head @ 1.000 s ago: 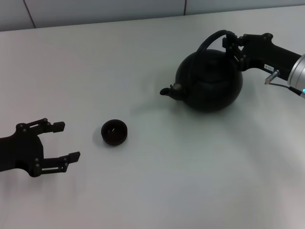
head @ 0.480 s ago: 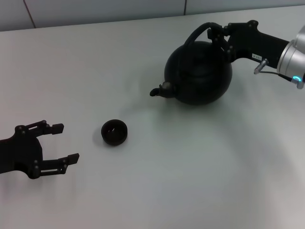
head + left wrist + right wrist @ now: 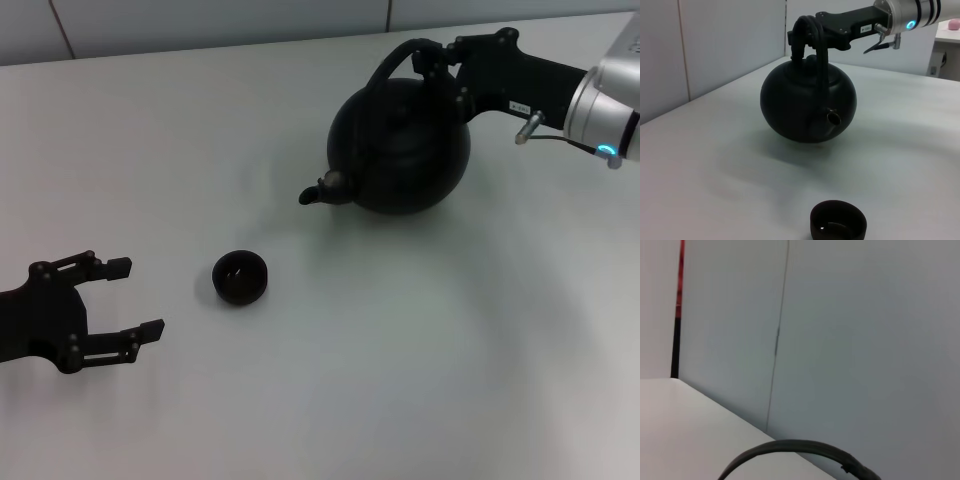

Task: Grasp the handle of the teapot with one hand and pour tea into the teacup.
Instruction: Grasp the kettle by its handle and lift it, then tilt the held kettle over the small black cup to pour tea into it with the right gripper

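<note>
over the far right part of the white matte table (image 3: 420,350), we hold the large round, squat, matte black teapot (image 3: 400,150) off the surface with our right gripper (image 3: 440,62), its black fingers clamped on the black arched hoop handle (image 3: 392,58) at the end nearest the arm. the pot's body is smooth and bulbous, dull rather than glossy, with a short stubby spout (image 3: 318,190) that points toward our left and slightly down.

the small round, low, dark brown-black teacup (image 3: 240,277) sits on the table well apart from the pot, nearer to us and to the left. our left gripper (image 3: 125,297), black and skeletal, rests low at the left edge, just left of the cup, with its two fingers spread wide and nothing between them.

the left wrist view gives what the head view cannot: a clear gap and a soft shadow under the teapot (image 3: 807,105), the hollow round mouth of the spout (image 3: 832,117), and the cup (image 3: 837,222) seen from the side as a shallow bowl with a faint glint inside. the right wrist view shows only a thin curved stretch of the handle (image 3: 795,450) against a pale grey panelled wall (image 3: 850,340).
</note>
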Tool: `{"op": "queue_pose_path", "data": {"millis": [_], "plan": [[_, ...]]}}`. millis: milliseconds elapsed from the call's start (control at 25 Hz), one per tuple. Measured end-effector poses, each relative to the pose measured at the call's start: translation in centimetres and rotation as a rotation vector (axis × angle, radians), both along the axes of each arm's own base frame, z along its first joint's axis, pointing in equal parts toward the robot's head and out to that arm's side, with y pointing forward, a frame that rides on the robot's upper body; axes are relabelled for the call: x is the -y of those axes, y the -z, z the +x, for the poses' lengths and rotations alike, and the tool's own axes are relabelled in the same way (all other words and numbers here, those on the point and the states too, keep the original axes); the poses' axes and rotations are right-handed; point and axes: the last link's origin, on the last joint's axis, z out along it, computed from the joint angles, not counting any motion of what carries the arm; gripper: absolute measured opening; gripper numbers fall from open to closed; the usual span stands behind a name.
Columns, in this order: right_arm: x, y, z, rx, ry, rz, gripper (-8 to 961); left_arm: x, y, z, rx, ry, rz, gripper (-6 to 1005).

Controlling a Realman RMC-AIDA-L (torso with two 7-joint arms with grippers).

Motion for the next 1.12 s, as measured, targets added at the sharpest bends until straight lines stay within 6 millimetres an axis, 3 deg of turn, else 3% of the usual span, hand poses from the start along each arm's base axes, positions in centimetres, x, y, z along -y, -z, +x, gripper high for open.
{"op": "queue_pose_path", "data": {"millis": [1120], "plan": [[-1.5, 1.1, -4.0, 0.114, -0.162, -0.071, 90, 0.2, 0.1, -0.2, 0.006, -0.013, -0.004, 860]]}}
